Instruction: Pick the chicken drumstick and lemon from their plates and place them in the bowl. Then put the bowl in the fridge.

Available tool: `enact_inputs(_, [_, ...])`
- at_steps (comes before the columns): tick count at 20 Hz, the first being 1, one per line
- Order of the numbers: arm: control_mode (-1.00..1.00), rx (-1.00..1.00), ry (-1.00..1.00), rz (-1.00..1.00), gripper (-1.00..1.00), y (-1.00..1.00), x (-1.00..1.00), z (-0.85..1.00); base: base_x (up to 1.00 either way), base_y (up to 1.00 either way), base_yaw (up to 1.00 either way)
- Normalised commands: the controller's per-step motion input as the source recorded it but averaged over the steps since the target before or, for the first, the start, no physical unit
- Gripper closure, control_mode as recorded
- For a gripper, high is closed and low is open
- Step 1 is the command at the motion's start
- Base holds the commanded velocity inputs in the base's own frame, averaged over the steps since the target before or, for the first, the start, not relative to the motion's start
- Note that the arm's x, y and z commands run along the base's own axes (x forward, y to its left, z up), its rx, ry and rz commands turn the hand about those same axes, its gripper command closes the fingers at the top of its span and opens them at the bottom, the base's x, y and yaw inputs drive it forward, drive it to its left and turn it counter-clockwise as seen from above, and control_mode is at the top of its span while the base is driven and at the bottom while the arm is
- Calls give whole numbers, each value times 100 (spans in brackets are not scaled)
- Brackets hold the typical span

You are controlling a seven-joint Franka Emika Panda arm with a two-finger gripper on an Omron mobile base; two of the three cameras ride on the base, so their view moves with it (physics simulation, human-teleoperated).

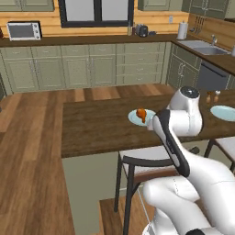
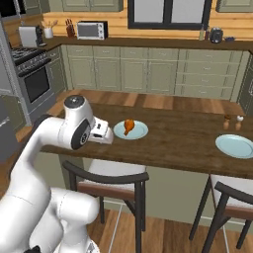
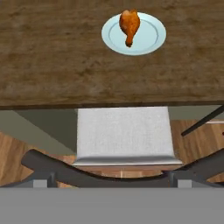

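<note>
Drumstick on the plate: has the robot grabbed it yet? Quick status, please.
Gripper open, empty, back over the chair seat. Chicken drumstick not yet grabbed, lying on its plate on the wooden counter. Nothing between them.

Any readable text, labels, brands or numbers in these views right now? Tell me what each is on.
None readable.
Toaster oven: no brand or dial markings legible, too small.
Shakers on the counter: no labels.
Plate under the chicken drumstick: plain, unprinted.
</note>
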Motion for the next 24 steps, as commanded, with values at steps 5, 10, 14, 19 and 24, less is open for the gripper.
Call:
enact_inputs(5, [-100,-1,3,-7,-100,-14,96,8,0,0,0])
enact_inputs(10, [-100,0,9,0,-100,-13,97,-11,0,0,0])
enact_inputs(14, [-100,0,7,0,-100,-15,100,-26,0,0,0])
enact_inputs(19, [-100,0,13,0,-100,-7,96,-40,0,0,0])
enact_inputs(24, [-100,0,4,0,-100,-15,82,-36,0,0,0])
